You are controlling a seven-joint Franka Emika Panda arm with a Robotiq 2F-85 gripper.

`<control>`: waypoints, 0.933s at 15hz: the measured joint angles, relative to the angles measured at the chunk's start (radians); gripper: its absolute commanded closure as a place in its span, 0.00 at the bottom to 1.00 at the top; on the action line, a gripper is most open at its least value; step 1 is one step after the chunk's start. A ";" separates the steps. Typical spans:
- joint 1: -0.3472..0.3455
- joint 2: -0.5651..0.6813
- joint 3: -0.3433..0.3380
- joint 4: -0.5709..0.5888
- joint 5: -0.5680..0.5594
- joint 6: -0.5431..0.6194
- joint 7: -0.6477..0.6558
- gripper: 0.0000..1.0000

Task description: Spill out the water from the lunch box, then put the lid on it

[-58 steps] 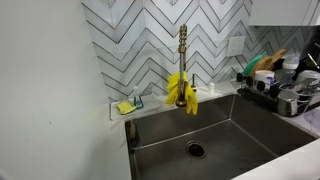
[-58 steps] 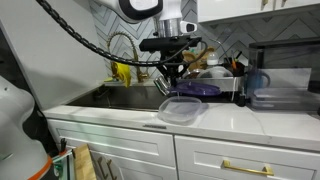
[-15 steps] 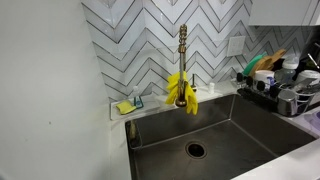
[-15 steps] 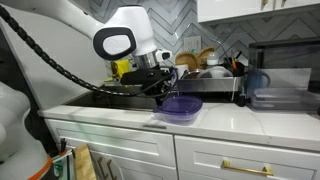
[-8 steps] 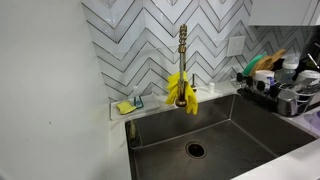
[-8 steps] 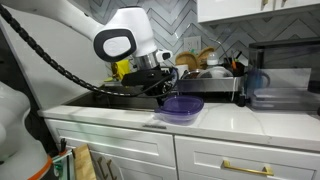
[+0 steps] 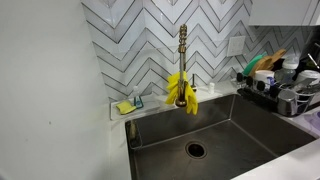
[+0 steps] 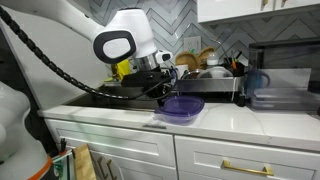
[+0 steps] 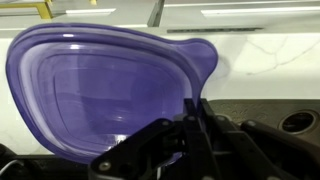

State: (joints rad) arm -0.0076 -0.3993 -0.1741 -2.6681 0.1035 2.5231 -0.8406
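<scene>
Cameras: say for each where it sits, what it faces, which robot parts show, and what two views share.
An exterior view sits above the sink, facing down at the faucet, drain and dish rack; no robot part shows.
An exterior view sits before the cabinets, facing across the counter at the arm, gripper and purple lid.
Wrist view looks down on the lid; the gripper pinches its near rim.
Shared: the lid, in the wrist and an exterior view; the drain likewise.

Purple lid — translucent plastic, glossy and smooth. In an exterior view, sink at lower right — brushed steel, dull sheen; faucet brass-toned metal; wall tiles glossy, white. The gripper is matt black.
</scene>
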 measured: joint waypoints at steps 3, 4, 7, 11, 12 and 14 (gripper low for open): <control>0.001 0.000 -0.002 -0.001 0.003 0.006 0.010 0.98; 0.002 0.000 -0.003 -0.001 0.003 0.007 0.012 0.98; 0.011 0.000 -0.005 -0.001 0.006 0.013 0.016 0.98; 0.024 0.000 -0.006 -0.001 0.007 0.024 0.022 0.98; 0.026 0.000 -0.006 -0.002 0.007 0.024 0.023 0.98; 0.027 0.001 -0.005 -0.003 0.004 0.024 0.024 0.98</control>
State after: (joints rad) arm 0.0190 -0.3983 -0.1794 -2.6714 0.1079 2.5472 -0.8163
